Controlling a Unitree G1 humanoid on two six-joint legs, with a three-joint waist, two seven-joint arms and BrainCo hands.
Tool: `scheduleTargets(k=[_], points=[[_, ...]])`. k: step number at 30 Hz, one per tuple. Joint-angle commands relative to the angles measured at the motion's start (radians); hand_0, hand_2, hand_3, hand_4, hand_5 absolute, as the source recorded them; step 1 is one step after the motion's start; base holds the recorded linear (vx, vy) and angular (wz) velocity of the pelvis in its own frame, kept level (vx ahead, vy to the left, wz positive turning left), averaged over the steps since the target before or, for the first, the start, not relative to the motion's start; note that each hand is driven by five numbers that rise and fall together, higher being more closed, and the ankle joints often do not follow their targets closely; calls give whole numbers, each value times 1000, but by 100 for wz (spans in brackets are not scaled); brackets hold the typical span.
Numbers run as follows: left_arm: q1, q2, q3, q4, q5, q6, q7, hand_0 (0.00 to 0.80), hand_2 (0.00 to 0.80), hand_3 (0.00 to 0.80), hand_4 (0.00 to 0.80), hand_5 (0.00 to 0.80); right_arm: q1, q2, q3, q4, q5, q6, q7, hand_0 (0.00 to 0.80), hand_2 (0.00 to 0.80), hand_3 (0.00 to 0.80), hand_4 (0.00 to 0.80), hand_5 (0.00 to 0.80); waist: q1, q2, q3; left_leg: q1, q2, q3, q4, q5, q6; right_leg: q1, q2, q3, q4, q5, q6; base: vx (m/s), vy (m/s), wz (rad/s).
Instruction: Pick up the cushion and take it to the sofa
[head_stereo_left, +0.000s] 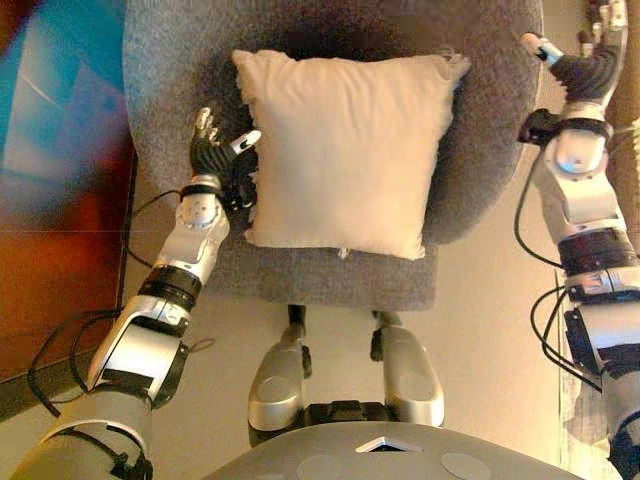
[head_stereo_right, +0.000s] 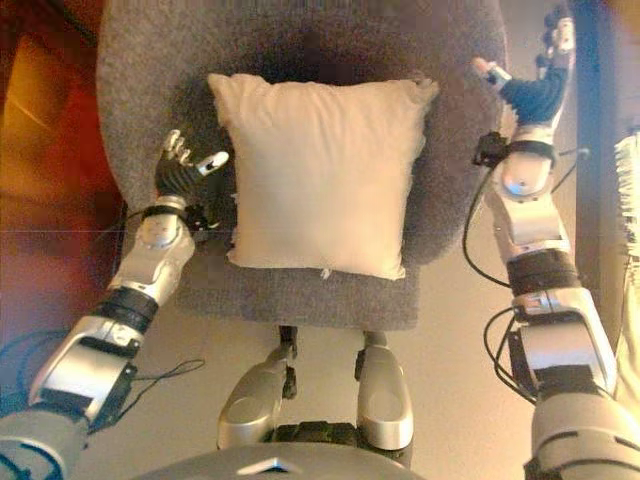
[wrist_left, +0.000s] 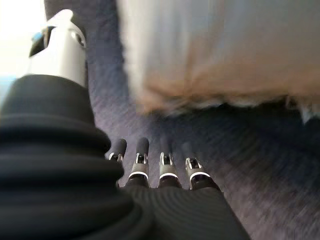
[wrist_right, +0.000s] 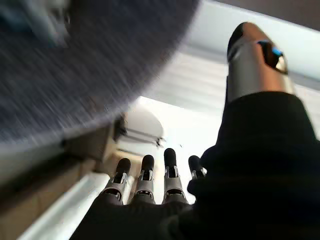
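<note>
A cream square cushion (head_stereo_left: 345, 150) leans against the back of a grey upholstered chair (head_stereo_left: 180, 60). My left hand (head_stereo_left: 218, 150) is open, fingers straight, over the seat right beside the cushion's left edge, not holding it. In the left wrist view the cushion's edge (wrist_left: 220, 55) lies just past the fingers (wrist_left: 140, 150). My right hand (head_stereo_left: 580, 60) is open and empty, raised off the chair's right side, well apart from the cushion. It also shows in the right eye view (head_stereo_right: 535, 85). No sofa is in view.
The chair's rounded back (head_stereo_right: 300, 20) wraps behind the cushion. A dark red and teal surface (head_stereo_left: 50, 180) lies at the left of the chair. Pale floor (head_stereo_left: 480, 330) runs in front and to the right.
</note>
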Motion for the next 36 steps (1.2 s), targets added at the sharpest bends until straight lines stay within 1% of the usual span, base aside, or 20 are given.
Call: scheduleTargets(k=[1,4,6,10,12,13,15,16,17,18,20,21,22,23,25,27,28,32,34,36], points=[[73,41,20,-16,85,-44,11,0,0,0,0,0,142,-30,-49,-53,-68,-45,-28,0,0,0,0,0,24,-14,-167,-11,-34,26,70,-137,21,66,-20,-19,62,-194,68,118,-19,6],[111,57,37,9,81,-16,12,0,0,0,0,0,212,-39,-86,-57,-64,-29,-9,0,0,0,0,0,18,-17,-206,43,-30,29,47,-135,21,115,-15,-22,45,-189,71,178,-2,-1],[128,67,43,29,86,-21,12,0,0,0,0,0,248,-38,-98,-70,-62,-27,4,0,0,0,0,0,12,-16,-235,74,-28,35,36,-136,22,143,-13,-20,36,-189,72,203,16,-2],[227,31,91,17,117,-22,13,0,0,0,0,0,391,13,-160,-120,-132,-4,44,0,0,0,0,0,11,-12,-305,136,-28,43,13,-143,27,205,-7,-19,13,-193,74,191,14,-2],[268,22,110,9,119,-11,-1,0,0,0,0,0,442,23,-182,-124,-152,9,54,0,0,0,0,0,13,-11,-314,148,-27,46,11,-146,27,218,-6,-22,11,-196,74,66,2,-2],[334,13,140,6,137,-6,-28,0,0,0,0,0,513,42,-213,-128,-149,27,84,0,0,0,0,0,13,-13,-321,160,-26,50,10,-148,28,232,-6,-24,9,-198,72,0,0,0],[438,-3,175,1,153,28,-62,0,0,0,0,0,617,83,-249,-120,-171,77,100,0,0,0,0,0,12,-17,-325,175,-22,55,9,-148,30,248,-4,-28,8,-201,68,0,0,0],[490,-14,193,5,163,33,-73,0,0,0,0,0,663,101,-261,-104,-165,88,103,0,0,0,0,0,12,-18,-324,182,-21,57,8,-148,32,257,-3,-30,7,-201,66,0,0,0],[551,-29,215,15,167,69,-87,0,0,0,0,0,720,128,-272,-79,-156,113,123,0,0,0,0,0,11,-21,-324,190,-20,58,6,-146,35,267,-1,-29,6,-200,63,0,0,0],[591,-40,231,32,154,90,-102,0,0,0,0,0,758,150,-276,-50,-170,130,113,0,0,0,0,0,11,-23,-324,197,-19,62,5,-145,36,275,0,-30,5,-200,61,-8,-19,-3],[666,-71,265,95,150,107,-136,0,0,0,0,0,825,199,-247,78,-165,146,81,0,0,0,0,0,14,-30,-325,209,-19,64,1,-143,39,289,3,-30,2,-199,57,-1,-10,-2],[689,-83,273,126,139,130,-143,0,0,0,0,0,841,218,-234,128,-148,169,73,0,0,0,0,0,15,-33,-326,214,-18,66,0,-142,40,295,4,-32,2,-200,54,0,0,0],[694,-87,275,135,139,141,-144,0,0,0,0,0,845,223,-231,140,-136,179,70,0,0,0,0,0,16,-34,-326,215,-18,67,0,-142,40,297,4,-33,2,-200,53,0,0,0],[709,-115,274,234,128,156,-154,0,0,0,0,0,850,265,-213,264,-60,198,91,0,0,0,0,0,21,-37,-329,220,-18,64,0,-140,42,304,6,-33,2,-200,50,-23,-22,-3],[702,-150,275,376,121,150,-146,0,0,0,0,0,832,314,-191,429,-45,209,145,0,0,0,0,0,28,-39,-332,225,-19,58,0,-139,44,314,9,-33,2,-203,45,-14,-11,-2],[693,-168,272,452,128,173,-140,0,0,0,0,0,819,344,-161,524,-41,251,169,0,0,0,0,0,32,-40,-333,227,-20,54,0,-139,46,320,10,-35,2,-205,41,-17,4,0],[685,-186,262,521,140,150,-132,0,0,0,0,0,813,373,-139,607,-28,253,193,0,0,0,0,0,35,-41,-337,228,-21,50,0,-141,48,322,11,-34,2,-206,40,-39,16,0],[660,-237,232,687,161,187,-119,0,0,0,0,0,791,442,-74,767,-78,326,300,0,0,0,0,0,39,-40,-345,232,-25,42,0,-146,54,330,11,-34,2,-211,36,-39,23,-3],[651,-256,221,734,190,222,-117,0,0,0,0,0,785,467,-36,812,-113,328,327,0,0,0,0,0,41,-40,-350,234,-26,37,0,-149,56,334,11,-33,2,-213,35,0,0,0],[647,-270,215,766,215,262,-123,0,0,0,0,0,778,482,-14,829,-124,352,355,0,0,0,0,0,41,-40,-353,234,-28,34,0,-152,57,335,9,-34,2,-214,36,-15,14,0]])
